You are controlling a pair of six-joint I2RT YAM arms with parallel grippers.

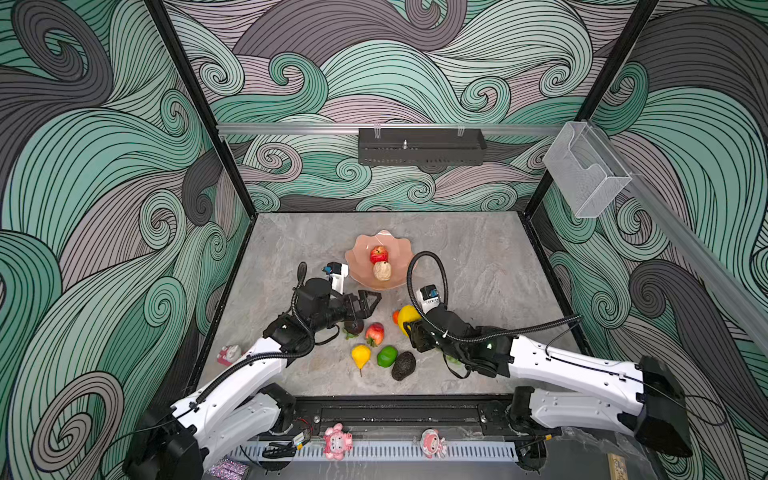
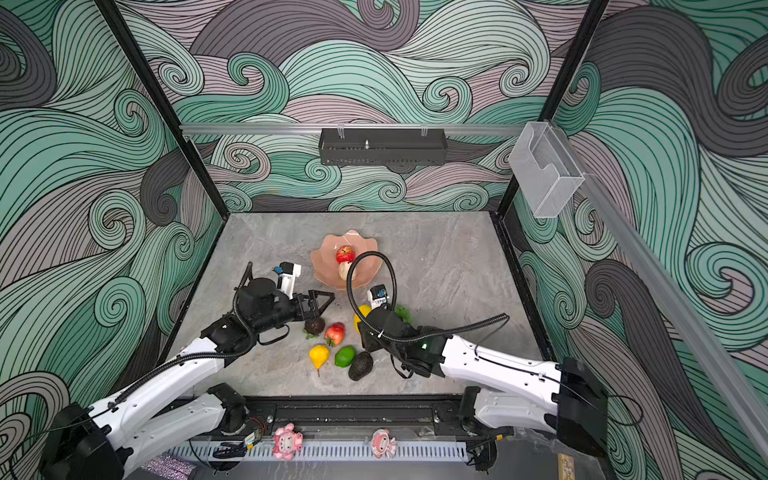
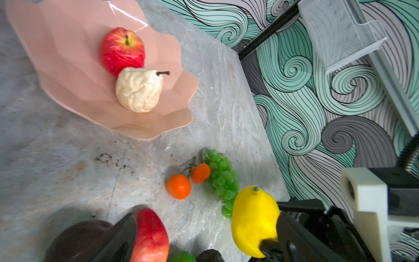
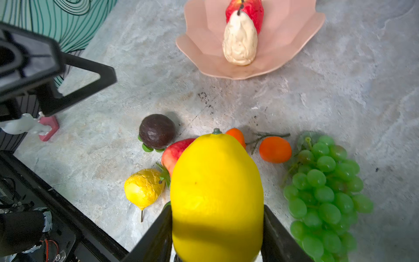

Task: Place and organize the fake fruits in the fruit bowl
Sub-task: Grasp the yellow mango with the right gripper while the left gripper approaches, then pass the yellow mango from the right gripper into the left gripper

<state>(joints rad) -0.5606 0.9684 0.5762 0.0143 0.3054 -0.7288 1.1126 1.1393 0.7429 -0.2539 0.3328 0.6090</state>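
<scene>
The peach-pink fruit bowl holds a red apple and a pale pear. My right gripper is shut on a yellow lemon, just in front of the bowl. My left gripper stands open and empty to the bowl's front left, above a dark round fruit. Loose on the table lie a strawberry, a yellow pear, a lime, an avocado, two oranges and green grapes.
A pink figurine stands near the table's left edge, and two more sit on the front rail. A black tray hangs on the back wall and a clear box on the right wall.
</scene>
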